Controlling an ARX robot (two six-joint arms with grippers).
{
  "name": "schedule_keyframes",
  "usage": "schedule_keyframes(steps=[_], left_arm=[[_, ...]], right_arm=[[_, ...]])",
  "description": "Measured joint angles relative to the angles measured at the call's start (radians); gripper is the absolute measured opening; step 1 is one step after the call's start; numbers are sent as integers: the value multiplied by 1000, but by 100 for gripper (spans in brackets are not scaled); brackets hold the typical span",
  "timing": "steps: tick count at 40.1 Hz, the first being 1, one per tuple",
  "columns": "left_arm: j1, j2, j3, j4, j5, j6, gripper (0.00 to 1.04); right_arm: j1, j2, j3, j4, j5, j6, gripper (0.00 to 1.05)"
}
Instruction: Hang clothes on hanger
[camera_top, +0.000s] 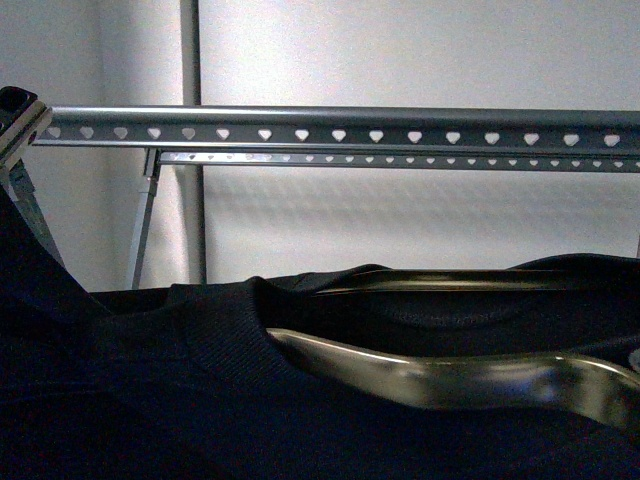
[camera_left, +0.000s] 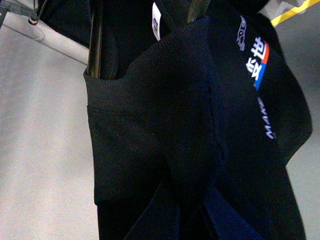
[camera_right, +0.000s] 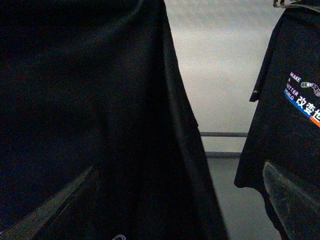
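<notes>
The black T-shirt (camera_top: 150, 380) fills the lower front view, its collar around a shiny metal coat hanger (camera_top: 450, 375). Above and behind it runs the grey rack's top rail (camera_top: 340, 128) with its row of heart-shaped holes. In the left wrist view the T-shirt (camera_left: 165, 125) hangs close, showing the white, blue and orange print (camera_left: 257, 67) and a white neck label (camera_left: 156, 20). My left gripper (camera_left: 185, 212) is shut on the T-shirt, its fingers buried in the dark cloth. My right gripper (camera_right: 170, 210) is open, both fingers (camera_right: 295, 200) showing, with black cloth (camera_right: 100, 125) hanging between the fingers.
A second holed rail (camera_top: 400, 158) runs behind the top one, with a rack leg (camera_top: 145, 220) at the left. A white wall stands behind. In the right wrist view grey floor and low rack bars (camera_right: 225, 134) show between the cloth folds. A yellow floor line (camera_left: 295, 11) shows in the left wrist view.
</notes>
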Motion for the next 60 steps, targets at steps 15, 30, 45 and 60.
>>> schedule_keyframes(steps=[15, 30, 45, 60], left_arm=[[-2, 0, 0, 0, -2, 3, 4], [-1, -1, -2, 0, -4, 5, 4], [-1, -1, -2, 0, -8, 5, 4], [-1, -2, -2, 0, -8, 6, 4]], right_arm=[[-250, 238, 145, -146, -592, 327, 97], [-248, 523, 439, -37, -924, -259, 97], [-127, 937, 671, -219, -805, -1458, 97], [-58, 1259, 909, -159, -677, -1513, 95]])
